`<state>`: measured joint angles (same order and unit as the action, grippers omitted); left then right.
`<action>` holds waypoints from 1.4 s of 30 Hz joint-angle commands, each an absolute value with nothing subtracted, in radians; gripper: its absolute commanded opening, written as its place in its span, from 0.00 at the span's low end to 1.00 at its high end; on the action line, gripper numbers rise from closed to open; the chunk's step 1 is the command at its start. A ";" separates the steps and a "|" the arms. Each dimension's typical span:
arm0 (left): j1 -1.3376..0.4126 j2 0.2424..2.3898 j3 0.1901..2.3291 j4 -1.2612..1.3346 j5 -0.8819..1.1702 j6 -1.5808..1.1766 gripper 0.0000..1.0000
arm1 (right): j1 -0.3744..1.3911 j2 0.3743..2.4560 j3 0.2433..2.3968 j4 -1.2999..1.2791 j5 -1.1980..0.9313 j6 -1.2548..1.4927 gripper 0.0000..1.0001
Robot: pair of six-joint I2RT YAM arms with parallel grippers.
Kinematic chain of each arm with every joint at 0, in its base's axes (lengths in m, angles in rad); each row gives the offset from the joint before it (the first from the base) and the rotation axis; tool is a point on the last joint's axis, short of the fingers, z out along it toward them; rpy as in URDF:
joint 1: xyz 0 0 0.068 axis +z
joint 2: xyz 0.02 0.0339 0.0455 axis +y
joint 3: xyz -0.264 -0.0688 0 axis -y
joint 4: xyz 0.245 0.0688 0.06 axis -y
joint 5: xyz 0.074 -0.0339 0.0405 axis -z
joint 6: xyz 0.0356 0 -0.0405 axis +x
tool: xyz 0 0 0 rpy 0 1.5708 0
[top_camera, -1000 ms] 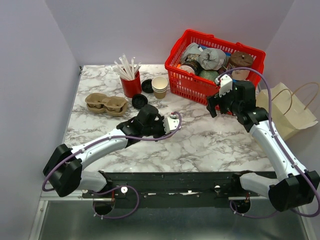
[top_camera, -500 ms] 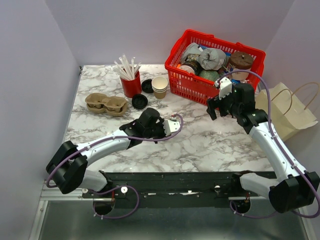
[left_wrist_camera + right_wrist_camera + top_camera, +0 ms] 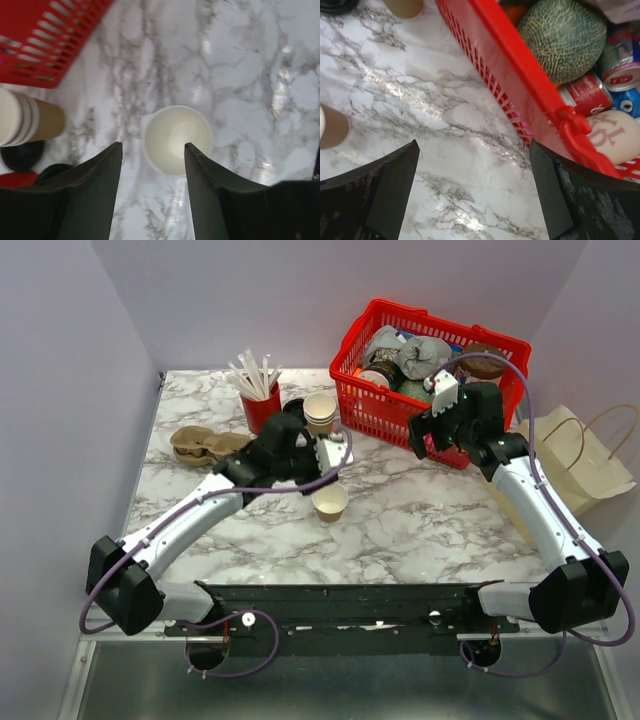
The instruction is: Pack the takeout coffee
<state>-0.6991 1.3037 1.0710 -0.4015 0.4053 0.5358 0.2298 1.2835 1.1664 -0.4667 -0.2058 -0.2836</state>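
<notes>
at the middle of the tabletop [image 3: 430, 530]: the takeout coffee cup [image 3: 329, 502] stands upright with its mouth up and its pale inside showing. it is well apart from the other cups.
left gripper: my left gripper [image 3: 152, 146] hangs over the cup from the far-left side, jaws parted to a middling gap. in my wrist view the rim lies just past my two dark fingers [image 3: 95, 190], and neither one looks pressed on it.
right gripper: my right gripper [image 3: 473, 145] is spread wide with nothing between the jaws. it is over bare marble, just beside the near wall of the red basket [image 3: 395, 415].
red basket: at the far right corner of the tabletop, filled — a netted melon [image 3: 560, 40], drink cans [image 3: 582, 95] and wrapped things i cannot name.
far edge, left of the basket: a stack of cream paper cups [image 3: 320, 412], black round lids [image 3: 20, 156] and a red cup of white straws [image 3: 260, 400], all near one another.
left edge: a moulded cardboard cup carrier [image 3: 195, 443] — its right end is hidden behind my left arm [image 3: 200, 515].
right edge: a pale paper bag [image 3: 590, 465] with looped handles lies beside the tabletop.
</notes>
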 commanded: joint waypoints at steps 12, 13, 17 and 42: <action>-0.367 1.880 1.913 -1.281 0.466 1.113 0.55 | 0.232 1.309 1.286 -0.474 -0.327 -0.196 1.00; -0.365 1.922 1.928 -1.281 0.439 1.126 0.54 | 0.232 1.301 1.278 -0.477 -0.327 -0.202 1.00; -0.364 1.994 1.970 -1.255 0.384 1.183 0.54 | 0.232 1.279 1.246 -0.477 -0.319 -0.215 1.00; -0.360 2.151 1.852 -1.014 0.130 1.267 0.50 | 0.232 1.249 1.203 -0.479 -0.275 -0.232 1.00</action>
<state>-0.3637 2.1307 1.8454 -1.0351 0.1680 1.2304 0.2298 1.2675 1.2297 -0.4660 -0.2962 -0.2268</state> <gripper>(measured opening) 0.502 0.998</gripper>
